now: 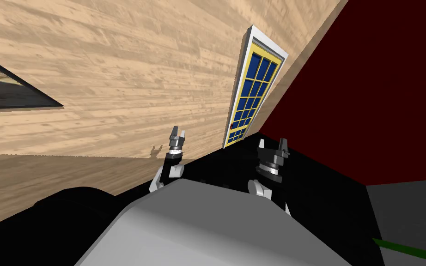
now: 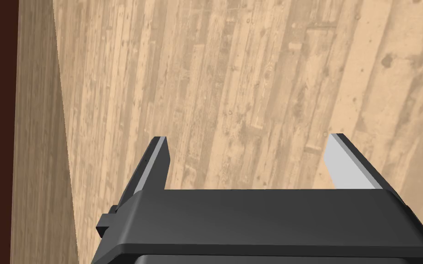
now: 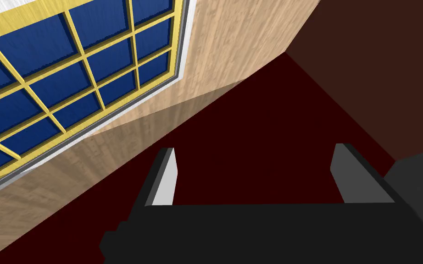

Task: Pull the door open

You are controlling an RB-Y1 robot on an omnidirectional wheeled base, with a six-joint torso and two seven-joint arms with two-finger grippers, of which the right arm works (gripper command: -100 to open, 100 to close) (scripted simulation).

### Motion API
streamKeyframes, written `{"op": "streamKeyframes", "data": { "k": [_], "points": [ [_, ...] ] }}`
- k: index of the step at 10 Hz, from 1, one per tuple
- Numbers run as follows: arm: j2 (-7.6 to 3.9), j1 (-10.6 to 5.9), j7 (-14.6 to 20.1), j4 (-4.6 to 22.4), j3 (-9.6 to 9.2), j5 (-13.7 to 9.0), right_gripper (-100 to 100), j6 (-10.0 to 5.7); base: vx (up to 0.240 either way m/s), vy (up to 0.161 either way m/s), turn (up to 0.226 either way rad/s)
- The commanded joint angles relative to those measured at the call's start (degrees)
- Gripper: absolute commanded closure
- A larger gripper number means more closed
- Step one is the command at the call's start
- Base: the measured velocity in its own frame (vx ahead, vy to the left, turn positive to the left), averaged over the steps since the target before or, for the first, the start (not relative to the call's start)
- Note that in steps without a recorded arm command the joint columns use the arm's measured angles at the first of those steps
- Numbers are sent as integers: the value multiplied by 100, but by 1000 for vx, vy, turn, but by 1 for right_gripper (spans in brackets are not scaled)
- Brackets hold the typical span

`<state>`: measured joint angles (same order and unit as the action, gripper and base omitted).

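The door (image 1: 253,90) has dark blue panes in a yellow grid and a white outer frame. It sits flush in the wood-plank wall (image 1: 138,78), some way ahead and right of centre. A small red spot (image 1: 231,125) shows on its edge low down. My left gripper (image 1: 178,135) is open and faces the plank wall, as the left wrist view (image 2: 247,137) shows. My right gripper (image 1: 282,143) is open with nothing between its fingers. In its wrist view (image 3: 254,147) the door (image 3: 68,68) lies well beyond the fingers, off to one side.
A dark red wall (image 1: 383,92) meets the plank wall just right of the door. A dark-framed picture (image 1: 9,87) hangs on the plank wall at far left. The floor ahead is a black area (image 1: 216,168). A grey surface (image 1: 410,208) with a green strip (image 1: 410,249) lies at lower right.
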<state>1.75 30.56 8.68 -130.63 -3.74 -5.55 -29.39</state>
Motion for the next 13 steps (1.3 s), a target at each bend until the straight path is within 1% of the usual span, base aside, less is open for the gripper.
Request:
{"op": "streamKeyframes", "data": {
  "k": [1, 3, 6, 7, 10, 11, 13],
  "points": [
    [-79, -45, 136, 186, -4, -117, -100, -61, 73, -28, 277],
    [-160, -96, 292, 399, -9, -251, -100, -131, 128, -107, 250],
    [-257, -170, 517, 706, -15, -445, -100, -233, 92, -112, 190],
    [-307, -211, 643, 879, -19, -554, -100, -290, 105, -116, 317],
    [-383, -281, 855, 1168, -25, -736, -100, -385, 80, -105, 182],
    [-433, -331, 1007, 1376, -29, -867, -100, -453, 69, -120, 313],
    [-483, -385, 1171, 1600, -34, -1008, -100, -527, 85, -144, 220]
  ]
}}
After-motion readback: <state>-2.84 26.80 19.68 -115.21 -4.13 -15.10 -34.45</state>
